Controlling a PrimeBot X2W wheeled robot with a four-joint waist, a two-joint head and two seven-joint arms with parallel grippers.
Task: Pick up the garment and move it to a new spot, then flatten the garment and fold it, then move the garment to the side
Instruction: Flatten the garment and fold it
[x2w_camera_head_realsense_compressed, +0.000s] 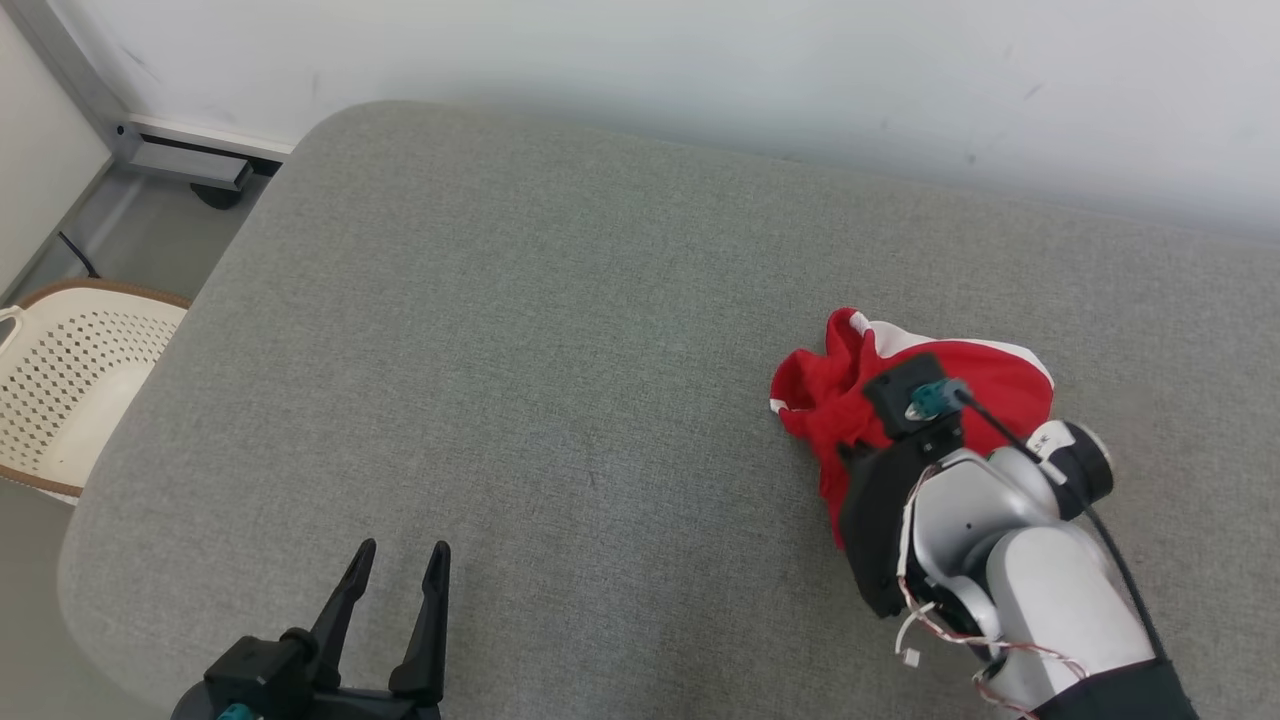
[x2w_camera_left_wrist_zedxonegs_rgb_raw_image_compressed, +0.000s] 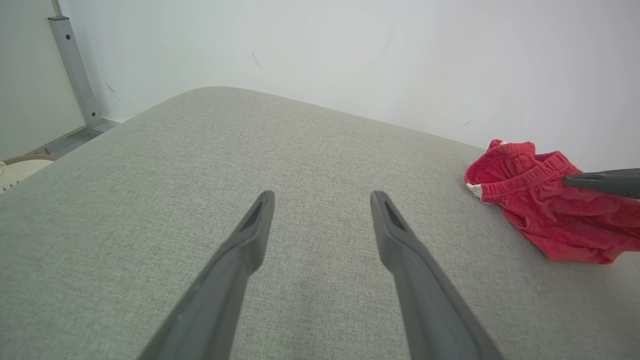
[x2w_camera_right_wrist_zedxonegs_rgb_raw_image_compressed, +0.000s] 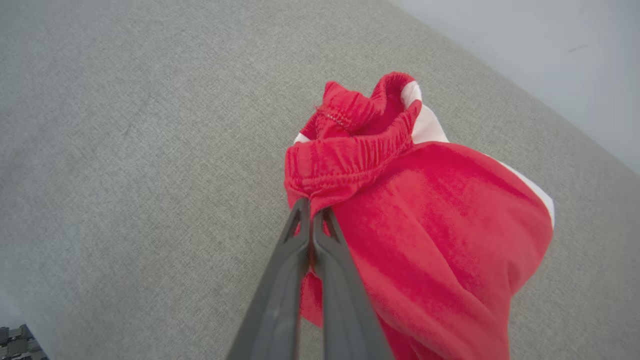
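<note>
The garment is a crumpled pair of red shorts with white side panels and a gathered waistband, lying at the right of the grey cushioned surface. In the right wrist view my right gripper is shut, its fingertips pinching the garment just below the waistband. From the head view the right wrist hangs over the cloth and hides the fingers. My left gripper stands open near the front edge, far left of the garment, with nothing between its fingers.
A pale perforated basket with a brown rim stands on the floor off the surface's left edge. A white wall runs behind the surface, with a grey metal post and foot at the far left corner.
</note>
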